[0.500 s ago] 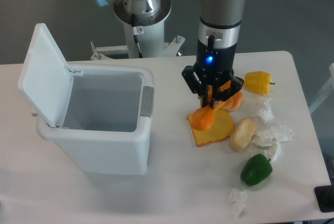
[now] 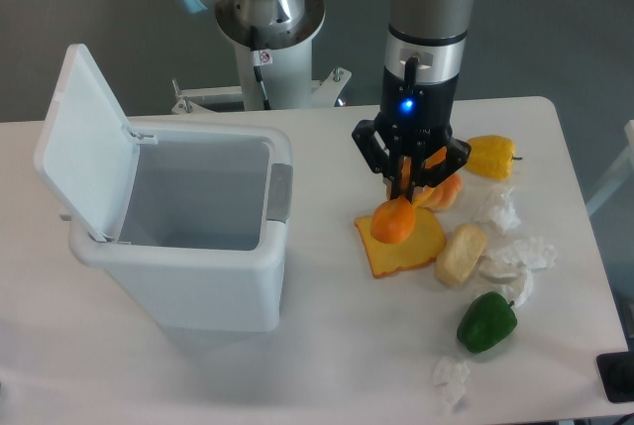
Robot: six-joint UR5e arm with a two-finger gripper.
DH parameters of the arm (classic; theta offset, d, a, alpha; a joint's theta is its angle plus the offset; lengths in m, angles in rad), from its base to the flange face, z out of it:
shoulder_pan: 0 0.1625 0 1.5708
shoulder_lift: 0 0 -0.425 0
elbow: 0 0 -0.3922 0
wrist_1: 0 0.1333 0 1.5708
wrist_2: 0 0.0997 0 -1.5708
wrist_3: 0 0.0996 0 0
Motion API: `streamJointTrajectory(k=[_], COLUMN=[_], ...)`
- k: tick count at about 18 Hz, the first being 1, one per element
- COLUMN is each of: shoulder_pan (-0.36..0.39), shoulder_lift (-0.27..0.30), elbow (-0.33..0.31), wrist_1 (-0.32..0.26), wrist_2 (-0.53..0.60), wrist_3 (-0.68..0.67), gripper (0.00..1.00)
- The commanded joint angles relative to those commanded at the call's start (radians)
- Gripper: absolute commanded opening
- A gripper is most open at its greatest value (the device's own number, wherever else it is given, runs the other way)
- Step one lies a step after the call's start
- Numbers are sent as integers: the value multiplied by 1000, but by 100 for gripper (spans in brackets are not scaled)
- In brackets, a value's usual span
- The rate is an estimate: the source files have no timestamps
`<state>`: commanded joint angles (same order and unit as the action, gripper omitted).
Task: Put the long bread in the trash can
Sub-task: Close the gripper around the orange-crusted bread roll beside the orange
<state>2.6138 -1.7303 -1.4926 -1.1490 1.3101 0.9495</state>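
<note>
The trash can (image 2: 203, 237) stands with its lid (image 2: 81, 138) tipped up at the left, so its mouth is open from above and from the right. Bare table (image 2: 317, 346) separates it from the toast slice (image 2: 416, 247), pale roll (image 2: 462, 253), green pepper (image 2: 486, 322) and crumpled paper (image 2: 515, 262) crowded at right.
</note>
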Motion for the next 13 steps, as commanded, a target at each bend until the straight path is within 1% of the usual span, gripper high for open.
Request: streamJointTrajectory(k=[3, 13], shoulder_pan=[5, 8], shoulder_lift=[0, 0], elbow=[3, 9], wrist_1=[2, 3], wrist_2=[-18, -20], wrist_3=[-6, -8], gripper=[3, 3])
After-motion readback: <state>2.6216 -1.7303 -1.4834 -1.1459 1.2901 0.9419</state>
